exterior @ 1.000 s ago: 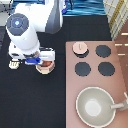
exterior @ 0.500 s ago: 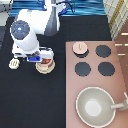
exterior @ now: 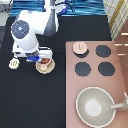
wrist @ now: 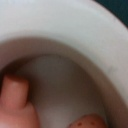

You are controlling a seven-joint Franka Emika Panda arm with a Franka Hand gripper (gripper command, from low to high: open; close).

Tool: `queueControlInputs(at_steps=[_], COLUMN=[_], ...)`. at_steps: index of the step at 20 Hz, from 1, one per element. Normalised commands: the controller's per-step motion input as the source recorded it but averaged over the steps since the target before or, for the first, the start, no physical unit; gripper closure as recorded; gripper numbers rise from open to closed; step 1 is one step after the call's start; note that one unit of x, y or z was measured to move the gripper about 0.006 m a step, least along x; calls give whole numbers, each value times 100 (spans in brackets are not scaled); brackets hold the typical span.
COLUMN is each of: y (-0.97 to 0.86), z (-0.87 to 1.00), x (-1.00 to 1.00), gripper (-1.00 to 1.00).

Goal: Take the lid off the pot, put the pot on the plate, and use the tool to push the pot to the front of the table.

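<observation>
The pink-tan pot (exterior: 45, 62) with its reddish inside sits in the cream plate (exterior: 44, 69) on the black table (exterior: 30, 100), left of the stove. My gripper (exterior: 43, 57) is straight above the pot and shut on its rim. The wrist view is filled by the plate's pale rim (wrist: 75, 30), with pink parts of the pot (wrist: 17, 105) at the edge. On the stove's top-left burner lies the pale-pink lid (exterior: 80, 48), off the pot. The cream spatula (exterior: 14, 63) lies on the table just left of the plate.
The brownish-pink stove (exterior: 95, 85) takes up the exterior view's right side, with three bare black burners (exterior: 82, 69). A large grey-beige sink (exterior: 95, 106) with a tap is set in its lower part. The white arm (exterior: 30, 30) rises toward the top left.
The gripper with the pot has moved down over the plate. The lid, spatula and sink have not moved.
</observation>
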Motion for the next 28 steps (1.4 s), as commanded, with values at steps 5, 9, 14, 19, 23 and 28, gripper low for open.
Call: queueControlInputs(at_steps=[5,9,14,19,23,28], y=[-7,1,0,-1,1,0], z=[-17,-14,-5,5,18,9], x=[-7,-67,-75,-4,39,32], gripper=[100,100,100,-100,-100,-100])
